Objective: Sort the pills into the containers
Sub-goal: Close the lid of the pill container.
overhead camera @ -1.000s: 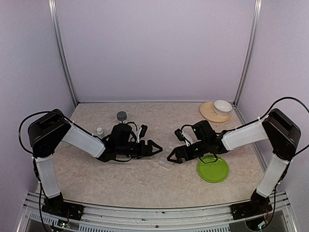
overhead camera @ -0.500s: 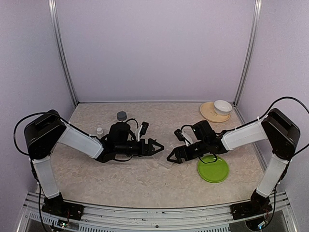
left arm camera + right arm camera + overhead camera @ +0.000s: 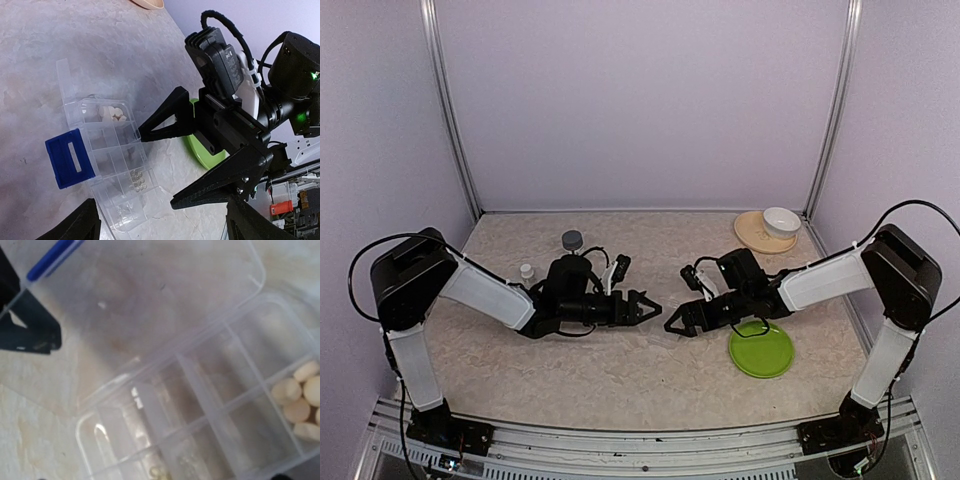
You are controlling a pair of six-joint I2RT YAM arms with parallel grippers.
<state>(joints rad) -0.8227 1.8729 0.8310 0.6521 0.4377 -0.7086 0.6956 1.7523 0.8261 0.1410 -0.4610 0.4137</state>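
Observation:
The clear plastic pill box lies open on the table, with a blue latch. One compartment holds white pills, another holds several small clear beads. My right gripper is open; in the left wrist view its fingers spread along the box's right edge. The right wrist view is filled by the box, its lid and the white pills. My left gripper is open and empty, just left of the box and facing the right gripper.
A green plate lies right of the right gripper and shows behind it in the left wrist view. A white bowl sits on a tan plate at the back right. A grey-capped bottle and a small white bottle stand behind the left arm.
My left gripper has hardly moved, and the gap to the right gripper looks the same. The right gripper has shifted only slightly.

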